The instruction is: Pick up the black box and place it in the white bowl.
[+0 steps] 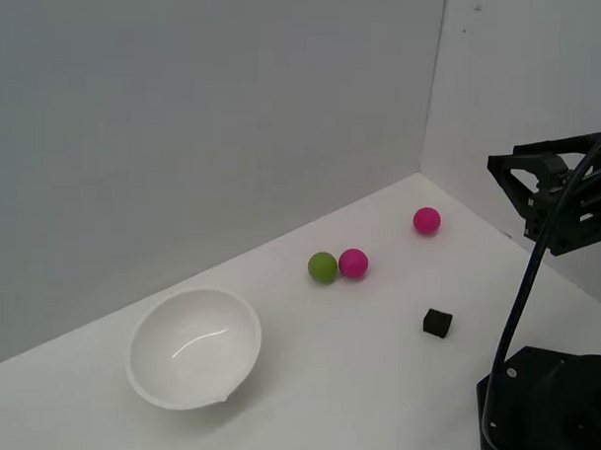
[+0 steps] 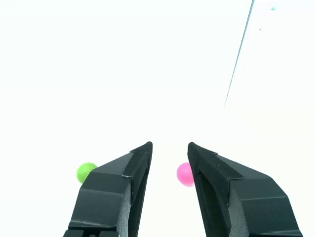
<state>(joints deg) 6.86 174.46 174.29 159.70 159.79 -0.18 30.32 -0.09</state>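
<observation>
White bowl (image 1: 194,348) sits on the white table (image 1: 374,376), upright so its opening faces up; nothing inside it. Taking the bowl as landmark: green ball (image 1: 323,267) is up and to the exterior view's right of it, w/ a pink ball (image 1: 353,262) touching the green one on the side away from the bowl. A 2nd pink ball (image 1: 426,221) lies further out again, near the back corner where the two grey walls meet. Black box (image 1: 436,323) rests flat on the table, well apart from the bowl toward the exterior view's right, nearer the camera than the ball pair and clear of all 3 balls.

Arm (image 1: 563,200) hangs at the exterior view's right edge, raised off the table, well apart from the bowl and not touching the box. Its black base (image 1: 551,411) sits in the lower right corner, cable running down to it.

Wrist view: gripper (image 2: 170,146) is spread, fingers apart w/ a clear gap, pinching nothing. One pink ball (image 2: 184,174) shows in the gap, partly hidden by a finger (image 2: 232,197); green ball (image 2: 86,172) peeks beside the other finger. Box and bowl don't show in the wrist view. Background there is washed out white.
</observation>
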